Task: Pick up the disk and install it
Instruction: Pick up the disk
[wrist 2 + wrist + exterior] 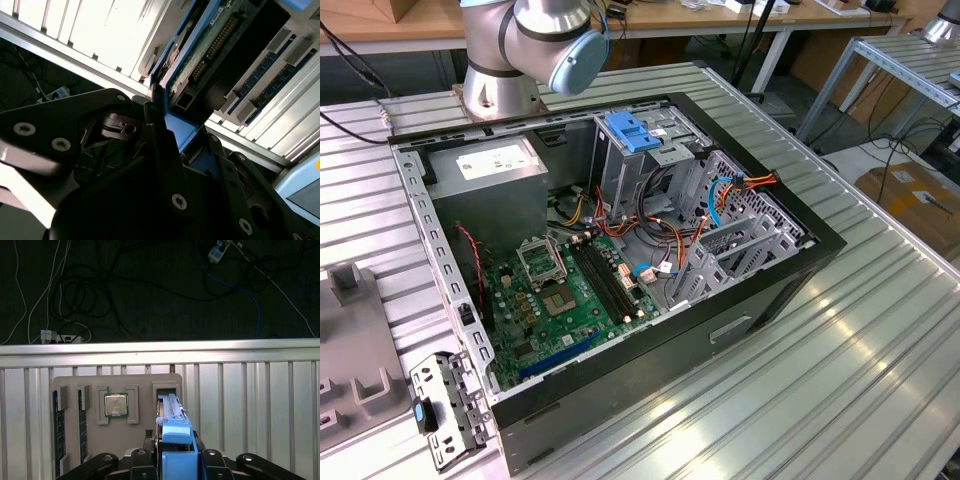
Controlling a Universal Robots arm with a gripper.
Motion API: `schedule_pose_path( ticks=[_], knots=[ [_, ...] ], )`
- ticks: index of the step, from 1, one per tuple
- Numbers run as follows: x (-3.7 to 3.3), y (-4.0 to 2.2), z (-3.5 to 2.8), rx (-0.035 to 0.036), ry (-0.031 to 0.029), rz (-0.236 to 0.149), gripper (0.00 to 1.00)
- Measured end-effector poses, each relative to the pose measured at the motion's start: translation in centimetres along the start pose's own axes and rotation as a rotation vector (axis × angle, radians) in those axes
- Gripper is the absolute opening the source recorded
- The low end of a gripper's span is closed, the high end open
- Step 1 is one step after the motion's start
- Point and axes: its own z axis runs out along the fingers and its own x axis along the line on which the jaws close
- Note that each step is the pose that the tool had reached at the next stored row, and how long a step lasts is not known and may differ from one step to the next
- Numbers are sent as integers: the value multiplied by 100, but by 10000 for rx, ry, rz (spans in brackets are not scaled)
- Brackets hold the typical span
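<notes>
The fingers [159,145] clamp the disk [172,415], on edge at the tray's [145,382] end slot near the counter [250,405] edge; likely stiff, heavyish, shock-sensitive, best held by its blue rails, off the board.

The computer case [620,270] sits on the counter [840,380], a bracket [445,410] just beside it at the exterior view's left. The disk [172,415] stands clamped in the tool [175,457], by a tray [145,382].
</notes>
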Motion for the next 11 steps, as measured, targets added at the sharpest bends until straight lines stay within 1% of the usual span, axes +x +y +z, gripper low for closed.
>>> schedule_pose_path(
  ticks=[3,7,11],
  knots=[
    [0,0,-17,3,-2,0,37],
    [1,-1,-62,1,-2,0,37],
    [1,-1,-85,1,-2,0,37]
  ],
)
